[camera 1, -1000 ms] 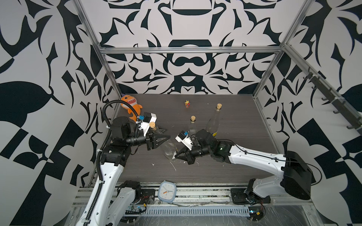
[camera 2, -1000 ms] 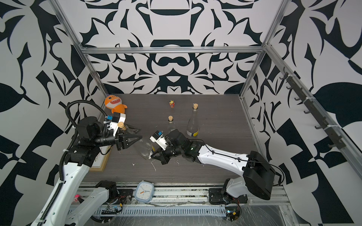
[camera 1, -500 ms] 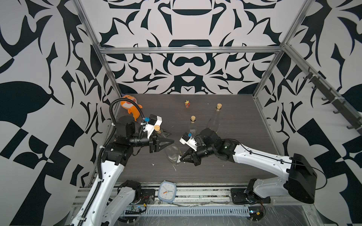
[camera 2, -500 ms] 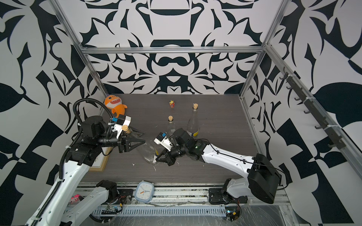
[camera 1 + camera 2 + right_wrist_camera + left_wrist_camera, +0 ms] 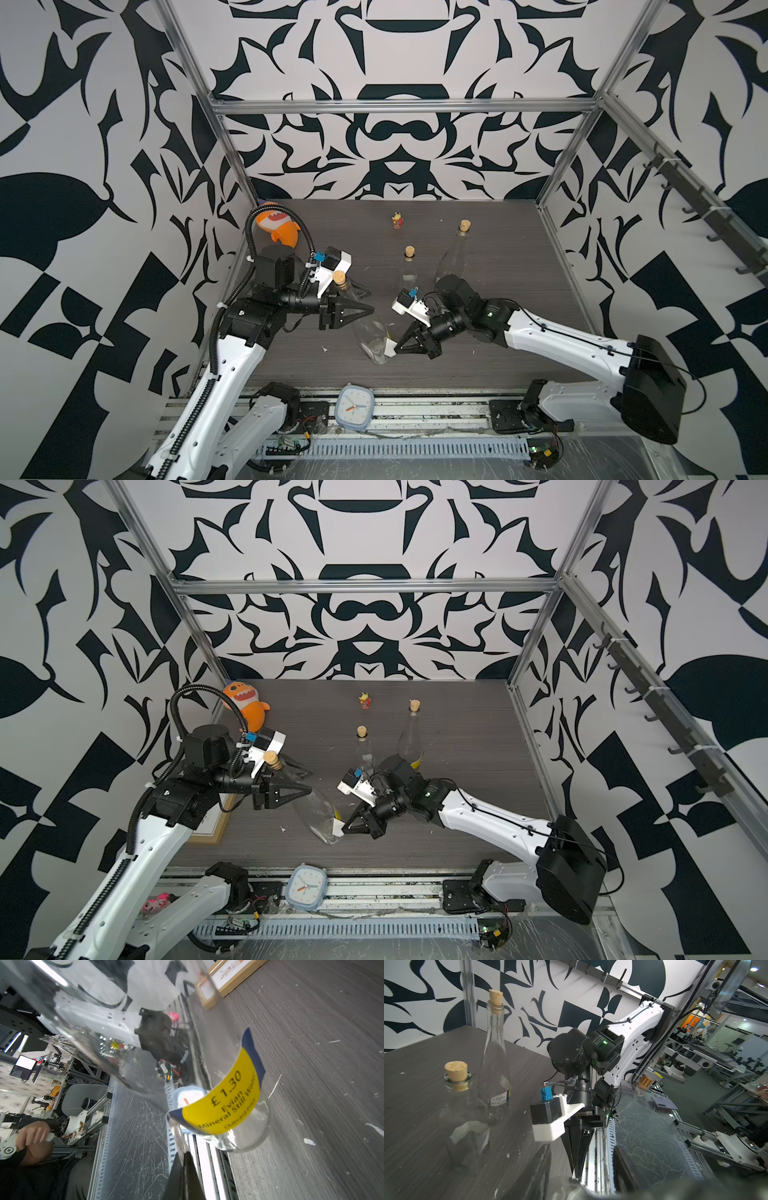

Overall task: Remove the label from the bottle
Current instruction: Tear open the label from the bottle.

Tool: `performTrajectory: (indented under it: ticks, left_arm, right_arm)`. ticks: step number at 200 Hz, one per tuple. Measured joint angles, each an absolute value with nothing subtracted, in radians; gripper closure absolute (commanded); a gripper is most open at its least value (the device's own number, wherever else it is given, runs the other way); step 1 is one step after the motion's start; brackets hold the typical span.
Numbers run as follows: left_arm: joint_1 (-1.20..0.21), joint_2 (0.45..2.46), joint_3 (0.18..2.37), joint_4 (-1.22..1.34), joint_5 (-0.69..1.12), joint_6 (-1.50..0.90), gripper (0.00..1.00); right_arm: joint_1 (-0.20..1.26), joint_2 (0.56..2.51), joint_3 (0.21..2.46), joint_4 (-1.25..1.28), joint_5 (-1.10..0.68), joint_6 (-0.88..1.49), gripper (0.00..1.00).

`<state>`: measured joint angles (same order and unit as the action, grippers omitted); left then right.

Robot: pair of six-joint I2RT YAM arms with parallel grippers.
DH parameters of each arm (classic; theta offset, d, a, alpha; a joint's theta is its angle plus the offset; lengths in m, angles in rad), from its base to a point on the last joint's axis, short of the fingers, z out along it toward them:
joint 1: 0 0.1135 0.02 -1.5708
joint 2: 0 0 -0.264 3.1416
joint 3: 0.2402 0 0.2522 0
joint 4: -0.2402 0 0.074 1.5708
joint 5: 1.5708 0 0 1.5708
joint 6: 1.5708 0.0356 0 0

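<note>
The corked clear glass bottle [image 5: 368, 332], clamped between the narrowed jaws of the left gripper [image 5: 371, 301], has tilted frontward. The right gripper [image 5: 397, 348] pinches a lifted flap of the yellow paper label [image 5: 224, 1101] at its tips, so peeling seems underway.

Three clear glass bottles with cork stoppers [image 5: 455, 249], one orange plush toy [image 5: 276, 226], one small red-and-yellow figurine [image 5: 397, 220], one pale blue square clock [image 5: 354, 406], one light wooden picture frame [image 5: 212, 825], one small pink toy [image 5: 156, 904].
</note>
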<state>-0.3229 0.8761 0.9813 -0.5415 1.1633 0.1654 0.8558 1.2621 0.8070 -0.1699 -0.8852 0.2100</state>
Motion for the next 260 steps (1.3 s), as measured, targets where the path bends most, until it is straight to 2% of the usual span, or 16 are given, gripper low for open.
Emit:
performTrajectory:
  ticks: [46, 136, 260]
  left_arm:
    - [-0.382, 0.895, 1.019, -0.61, 1.168, 0.211, 1.0]
    - [-0.393, 0.885, 1.032, -0.693, 1.083, 0.252, 1.0]
    - [-0.461, 0.943, 0.938, -0.611, 0.967, 0.323, 1.0]
  right_arm:
    - [0.844, 1.248, 0.807, -0.221, -0.933, 0.165, 1.0]
    - [0.797, 1.262, 0.803, -0.211, -0.963, 0.159, 1.0]
    - [0.807, 1.391, 0.722, -0.018, -0.801, 0.21, 1.0]
